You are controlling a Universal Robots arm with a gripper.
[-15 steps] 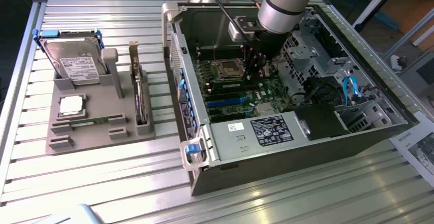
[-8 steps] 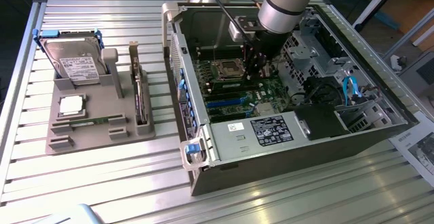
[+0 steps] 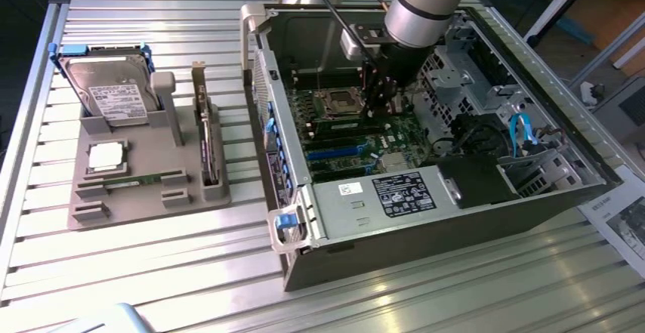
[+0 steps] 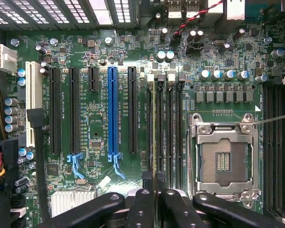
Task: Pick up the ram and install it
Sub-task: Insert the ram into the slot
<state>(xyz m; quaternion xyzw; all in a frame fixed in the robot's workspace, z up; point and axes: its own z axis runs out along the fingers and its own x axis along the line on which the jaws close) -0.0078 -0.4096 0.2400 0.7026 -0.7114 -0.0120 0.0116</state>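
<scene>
Hardware crowds the gripper [image 3: 386,103] on every side. It hangs inside the open case [image 3: 433,246], low over the motherboard [image 3: 353,140], and the arm [image 3: 424,4] slants in from the case's twelve o'clock in the exterior view. With the gripper as the dial's centre there, the CPU socket [image 3: 337,100] sits close at nine and a metal drive cage [image 3: 454,76] stands close at two. A black box [image 3: 473,182], with a blue cable [image 3: 521,133] beyond it, lies at four to five.

From the wrist, the fingers [image 4: 142,206] are pinched nearly together on the ram [image 4: 156,185], seen edge-on (hardly more than a line). It is lined up along the long memory slots [image 4: 167,128] that run between the blue card slot [image 4: 112,109] and the socket. Whether its edge touches a slot I cannot tell.

Well apart, at the case's nine o'clock, a grey tray [image 3: 171,152] rests on the slatted table [image 3: 151,265]. It holds a hard drive [image 3: 109,91] propped at its far end and a square silver chip [image 3: 107,156] lying flat. A second stick [image 3: 136,181] sits on edge just nearer than the chip, and a card [image 3: 207,140] stands on edge along the side toward the case.

Case walls rise all round the board, leaving its top side open. Bare slats stretch from six to eight o'clock of the case.
</scene>
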